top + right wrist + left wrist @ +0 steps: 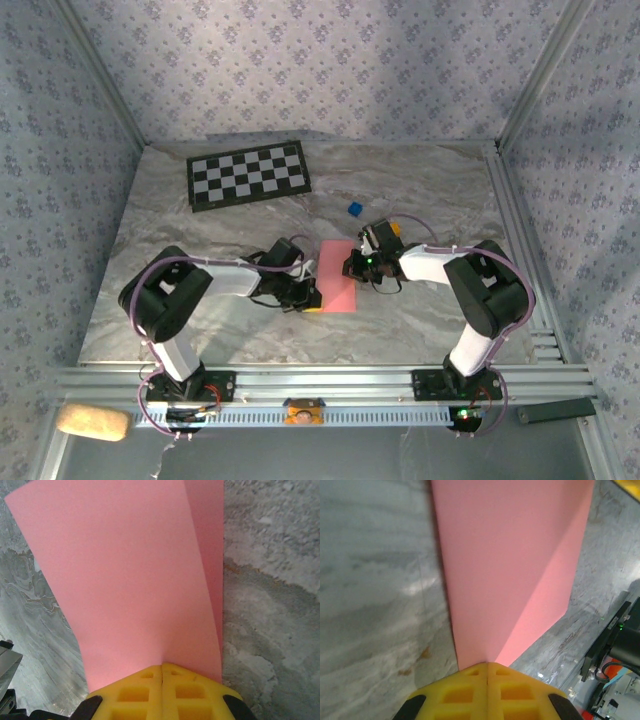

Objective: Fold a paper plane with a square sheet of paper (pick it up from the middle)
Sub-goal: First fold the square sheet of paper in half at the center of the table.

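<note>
Top external view: a pink sheet of paper (338, 278) lies near the middle of the grey marbled bench (200, 320), between the two arms. It looks like an upright rectangle from here, narrower than it is long. The left claw (310, 298) meets the sheet at its lower left edge, and the right claw (354, 265) meets it at the upper right edge. A black-and-white checkerboard mat (248, 173) sits well apart at the far left of the bench. A small blue block (354, 208) rests beyond the sheet, apart from it.

From the left wrist, the yellow fingers (465, 690) are pressed together with the sheet's edge under them. The paper spreads away from the tips, and the edge of a shadow runs diagonally toward the upper right. Part of the right arm shows at the lower right corner.

From the right wrist, the yellow fingers (132, 692) are likewise pressed together on the sheet's edge. Two layers show here: a top layer curves up, and a second layer peeks out along the right side, so the sheet is folded over.
</note>
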